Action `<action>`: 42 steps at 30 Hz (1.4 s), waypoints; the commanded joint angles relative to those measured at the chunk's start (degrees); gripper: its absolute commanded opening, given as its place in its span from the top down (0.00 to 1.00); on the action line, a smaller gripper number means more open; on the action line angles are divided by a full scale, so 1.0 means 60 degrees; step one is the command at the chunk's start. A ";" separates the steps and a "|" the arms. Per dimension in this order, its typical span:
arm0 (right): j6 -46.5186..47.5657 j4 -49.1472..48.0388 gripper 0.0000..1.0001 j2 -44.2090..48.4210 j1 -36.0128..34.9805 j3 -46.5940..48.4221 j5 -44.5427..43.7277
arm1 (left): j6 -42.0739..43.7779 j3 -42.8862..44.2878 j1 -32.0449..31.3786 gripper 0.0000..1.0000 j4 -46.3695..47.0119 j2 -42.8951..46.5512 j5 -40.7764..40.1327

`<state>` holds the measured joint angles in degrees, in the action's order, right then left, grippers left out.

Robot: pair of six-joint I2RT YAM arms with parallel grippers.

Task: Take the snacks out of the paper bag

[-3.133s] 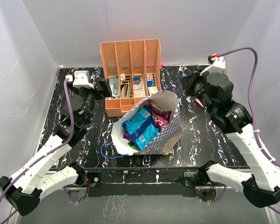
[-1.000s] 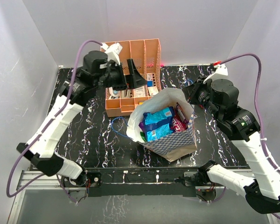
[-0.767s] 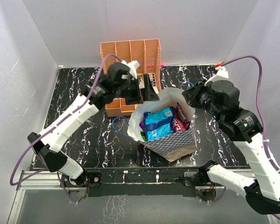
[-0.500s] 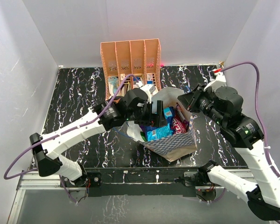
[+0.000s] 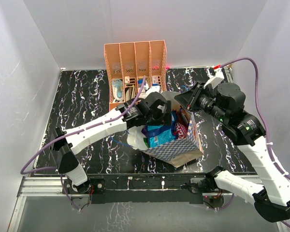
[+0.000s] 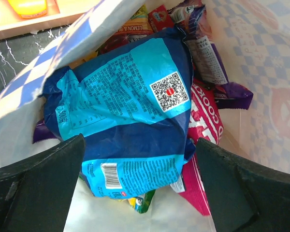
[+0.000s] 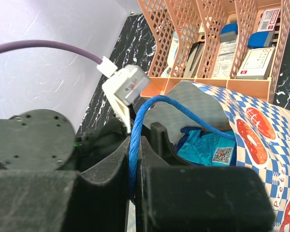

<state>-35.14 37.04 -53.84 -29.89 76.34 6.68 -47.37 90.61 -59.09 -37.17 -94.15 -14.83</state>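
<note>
The paper bag point(image 5: 176, 147) stands open mid-table, with several snacks inside. A large blue packet point(image 5: 159, 135) lies on top. My left gripper point(image 5: 159, 116) is inside the bag's mouth. In the left wrist view it is open point(image 6: 140, 183), one finger on each side of the blue packet point(image 6: 130, 106) without touching it. Around that packet are a red-pink packet point(image 6: 205, 121), a purple one point(image 6: 208, 53) and a green one point(image 6: 142, 203). My right gripper point(image 7: 135, 145) is shut on the bag's blue cord handle point(image 7: 135, 121) and holds it up at the bag's far right rim point(image 5: 186, 99).
The orange slotted desk organizer point(image 5: 135, 53) stands just behind the bag, close to both wrists, and also shows in the right wrist view point(image 7: 208, 29). The bag's other blue cord handle point(image 5: 117, 141) lies on the black marbled table point(image 5: 82, 106) to the bag's left.
My left arm has swung from beside the organizer and lowered its open gripper into the bag. My right gripper has shifted left with the handle, and the bag stands more upright.
</note>
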 commanded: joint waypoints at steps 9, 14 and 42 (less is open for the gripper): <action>-0.0062 -0.0471 0.92 0.0511 -0.0002 0.0108 -0.0064 | 0.0074 0.0536 -0.0428 0.05 0.0223 -0.1352 -0.0695; 0.0093 -0.0293 0.92 0.0660 -0.0013 0.0000 -0.0286 | 0.0116 0.0655 -0.0435 0.22 -0.0021 -0.1665 -0.0922; 0.0130 0.0572 0.92 0.1836 -0.0009 -0.0990 -0.0979 | 0.0965 -0.0249 -0.0435 1.00 0.1086 0.1342 -0.1184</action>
<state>-34.41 42.68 -44.18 -29.89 70.83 1.04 -43.46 87.99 -61.63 -35.64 -93.49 -20.43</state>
